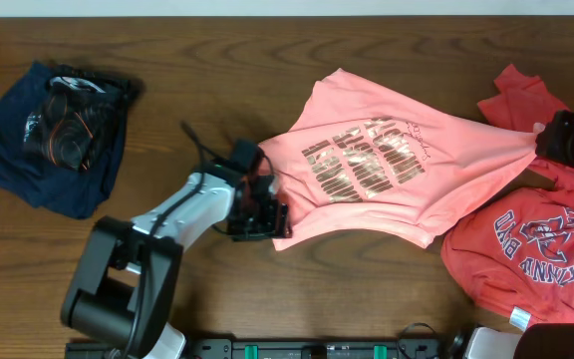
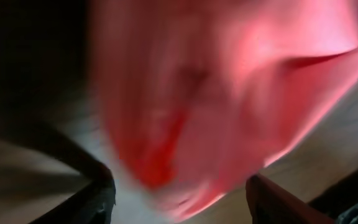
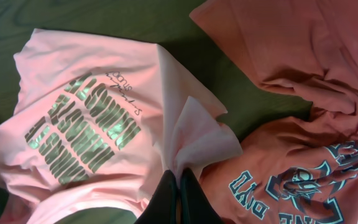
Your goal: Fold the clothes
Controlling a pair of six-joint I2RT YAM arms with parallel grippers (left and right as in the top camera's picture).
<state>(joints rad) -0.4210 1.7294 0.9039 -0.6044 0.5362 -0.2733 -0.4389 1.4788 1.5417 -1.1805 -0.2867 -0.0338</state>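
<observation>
Tee [image 1: 387, 170]: matt cloth, prob. cotton.

Wooden table [image 1: 367, 289]: pink T-shirt [image 1: 387, 160], coral T-shirt [image 1: 526, 249], navy garments [image 1: 53, 135].

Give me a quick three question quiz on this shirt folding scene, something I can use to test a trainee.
1. True or false: the right fingers are shut on an edge of the pink T-shirt.
2. Seen from overhead, where does the coral-red T-shirt lie relative to the pink one? A) to its left B) to its right C) spread over its lettering
3. Fill in: at the pink shirt's lower left corner, the left fingers stand ____.

Key: 1 true; 2 B; 3 open.
</observation>
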